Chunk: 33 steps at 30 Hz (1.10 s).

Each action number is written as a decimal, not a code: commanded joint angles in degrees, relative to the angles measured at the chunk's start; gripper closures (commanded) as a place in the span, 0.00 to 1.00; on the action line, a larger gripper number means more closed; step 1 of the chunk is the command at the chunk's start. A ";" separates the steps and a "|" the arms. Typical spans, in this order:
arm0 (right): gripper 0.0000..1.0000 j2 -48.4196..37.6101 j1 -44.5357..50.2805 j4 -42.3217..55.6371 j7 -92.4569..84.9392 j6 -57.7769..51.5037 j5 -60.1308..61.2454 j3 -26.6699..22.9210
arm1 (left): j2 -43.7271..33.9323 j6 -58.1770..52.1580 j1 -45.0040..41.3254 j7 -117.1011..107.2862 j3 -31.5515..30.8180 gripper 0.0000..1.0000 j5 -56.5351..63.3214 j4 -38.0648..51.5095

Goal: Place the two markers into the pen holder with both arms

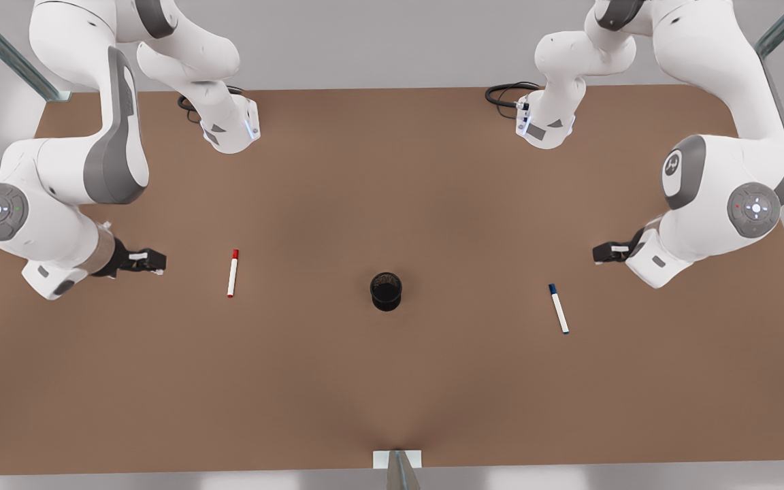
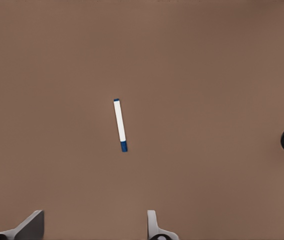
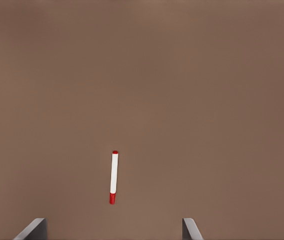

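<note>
The left gripper (image 2: 94, 227) and right gripper (image 3: 114, 230), both spread, are hovering near the slim white blue-capped marker (image 2: 120, 125) and the slim white red-capped marker (image 3: 113, 177) — we are judging each should be centring over its barrel, fingers straddling it crosswise, before descending.

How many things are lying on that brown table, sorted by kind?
Markers: 2, the red marker and the blue marker
Pen holders: 1, the black pen holder
Total: 3

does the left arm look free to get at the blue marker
Probably yes: the blue-capped marker lies alone on bare table, the left gripper is open above it, and the pen holder stands well aside.
</note>
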 commanded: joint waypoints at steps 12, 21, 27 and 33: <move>0.00 3.19 1.63 -30.71 6.88 39.56 3.43 2.46 | 15.17 49.04 1.33 -17.01 1.18 0.00 -0.11 -20.32; 0.02 7.41 0.84 -39.68 12.24 49.06 3.87 2.64 | 20.27 52.64 0.54 -21.67 1.53 0.00 4.46 -21.73; 0.13 9.70 0.75 -40.55 12.07 50.82 3.43 2.64 | 21.77 53.61 0.19 -21.58 1.53 0.42 4.46 -21.73; 0.16 9.70 0.49 -44.69 11.89 56.01 2.20 2.46 | 22.03 53.61 0.28 -21.14 1.53 0.50 4.55 -21.73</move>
